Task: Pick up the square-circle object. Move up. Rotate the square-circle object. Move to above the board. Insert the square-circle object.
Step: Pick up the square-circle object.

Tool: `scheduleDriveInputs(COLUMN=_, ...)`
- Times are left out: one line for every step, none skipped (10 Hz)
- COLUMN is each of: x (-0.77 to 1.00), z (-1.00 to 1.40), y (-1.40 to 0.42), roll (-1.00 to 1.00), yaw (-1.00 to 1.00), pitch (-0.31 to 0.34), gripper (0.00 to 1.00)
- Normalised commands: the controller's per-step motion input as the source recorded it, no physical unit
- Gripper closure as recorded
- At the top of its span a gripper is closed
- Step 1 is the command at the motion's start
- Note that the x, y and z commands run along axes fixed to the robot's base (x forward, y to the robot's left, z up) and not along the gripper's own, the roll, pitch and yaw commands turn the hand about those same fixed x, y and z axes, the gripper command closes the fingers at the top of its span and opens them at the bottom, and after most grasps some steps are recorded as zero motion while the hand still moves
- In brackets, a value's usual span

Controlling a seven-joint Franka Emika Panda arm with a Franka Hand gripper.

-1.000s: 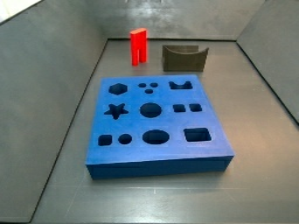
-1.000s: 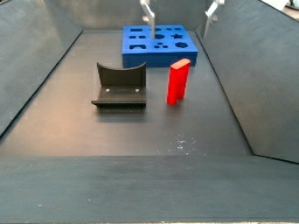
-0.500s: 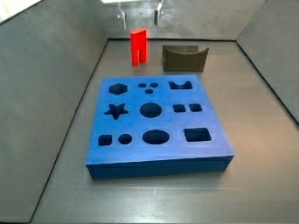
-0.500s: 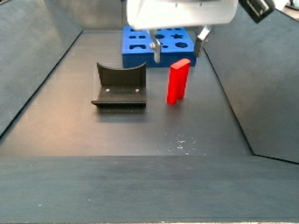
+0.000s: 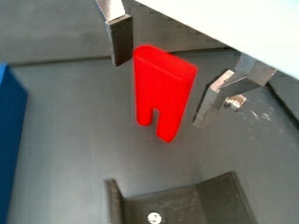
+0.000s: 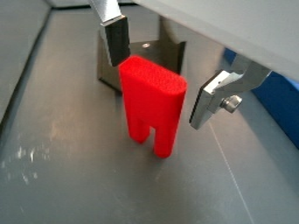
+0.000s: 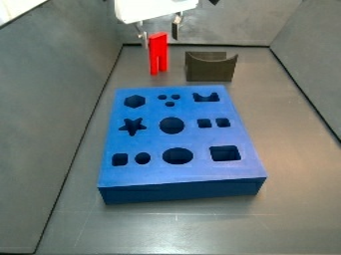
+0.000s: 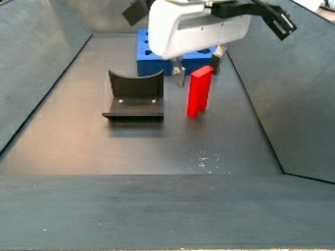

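In both wrist views the gripper (image 5: 163, 74) (image 6: 158, 74) is hanging just above the square-circle object (image 5: 162, 93) (image 6: 151, 103), its jaws spread wide with one silver finger (image 5: 119, 35) on one side of the red block and the other finger (image 5: 218, 92) on the opposite side. Neither pad is touching the block; a gap is showing on each side. The square-circle object is standing upright on the dark floor, its two prong-like legs pointing down and its solid body on top.

Beyond it in a wrist view, the dark olive-brown holder (image 6: 146, 59) is sitting on the floor close behind the block, apart from it.

In a side view the gripper (image 8: 197, 61) is sitting low over the top of the red block (image 8: 199, 92), with the holder (image 8: 133, 96) to one side and the board (image 8: 151, 51) lying flat farther back, partly hidden by the white wrist housing. In a side view from the opposite end, the board (image 7: 177, 139) is filling the near floor with its cut-outs facing up, while the red block (image 7: 158, 53) and the holder (image 7: 209, 66) are standing well behind it, with the gripper (image 7: 159, 25) above the block.
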Motion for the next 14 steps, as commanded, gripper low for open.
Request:
scheduleDriveInputs(x=0.00, z=-0.05, y=0.00, roll=-0.05, yaw=0.05, pitch=-0.021, gripper=0.00)
scheduleDriveInputs(x=0.00, z=-0.02, y=0.00, roll=0.00, yaw=0.00, pitch=0.000, gripper=0.00)
scheduleDriveInputs(x=-0.09, z=-0.19, y=0.11, roll=-0.02, yaw=0.00, pitch=0.000, gripper=0.00)
scheduleDriveInputs(x=-0.29, z=-0.29, y=0.14, roll=-0.05, yaw=0.00, pitch=-0.060, gripper=0.00)
scheduleDriveInputs(x=-0.03, z=-0.08, y=0.10, roll=-0.05, yaw=0.00, pitch=-0.023, gripper=0.00)
scheduleDriveInputs(x=0.00, z=0.00, y=0.00, roll=0.00, yaw=0.00, pitch=0.000, gripper=1.00)
scheduleDriveInputs(x=0.00, z=0.00, y=0.00, roll=0.00, yaw=0.00, pitch=0.000, gripper=1.00)
scheduleDriveInputs(x=0.00, z=0.00, y=0.00, roll=0.00, yaw=0.00, pitch=0.000, gripper=1.00)
scheduleDriveInputs(x=0.00, z=0.00, y=0.00, roll=0.00, yaw=0.00, pitch=0.000, gripper=1.00)
scheduleDriveInputs(x=0.00, z=0.00, y=0.00, roll=0.00, yaw=0.00, pitch=0.000, gripper=1.00)
scheduleDriveInputs(x=0.00, z=0.00, y=0.00, roll=0.00, yaw=0.00, pitch=0.000, gripper=1.00)
scheduleDriveInputs(x=0.00, z=0.00, y=0.00, roll=0.00, yaw=0.00, pitch=0.000, gripper=1.00)
scheduleDriveInputs(x=0.00, z=0.00, y=0.00, roll=0.00, yaw=0.00, pitch=0.000, gripper=1.00)
scheduleDriveInputs(x=0.00, z=0.00, y=0.00, roll=0.00, yaw=0.00, pitch=0.000, gripper=1.00)
